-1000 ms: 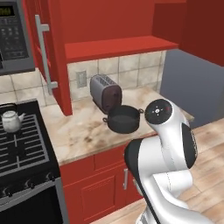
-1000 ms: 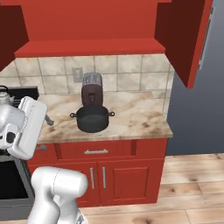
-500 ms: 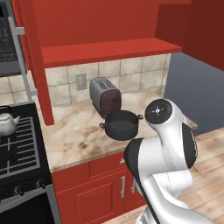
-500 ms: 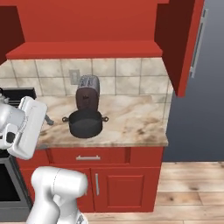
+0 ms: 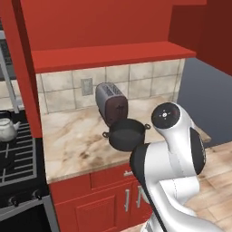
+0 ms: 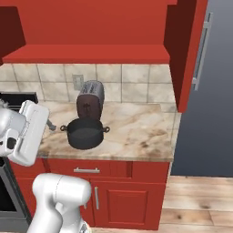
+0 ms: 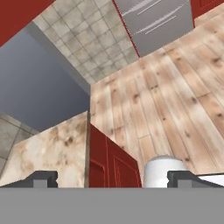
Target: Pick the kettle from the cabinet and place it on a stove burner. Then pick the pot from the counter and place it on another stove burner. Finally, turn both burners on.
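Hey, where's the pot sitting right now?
The pot sits on the counter, right in front of the toaster. In the left base view the kettle is far off to its left, on the stove.

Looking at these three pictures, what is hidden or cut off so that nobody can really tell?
- Small silvery kettle on the black gas stove: left base view's left edge cuts both off.
- Wide dark pot: the white arm covers part of its right side there.
- Chrome and dark-red toaster: the pot hides its base in right base view.
- Pincer: only its tips rise in hand view.

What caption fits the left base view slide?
Kettle sits on the stove; pot waits on the counter before the toaster.
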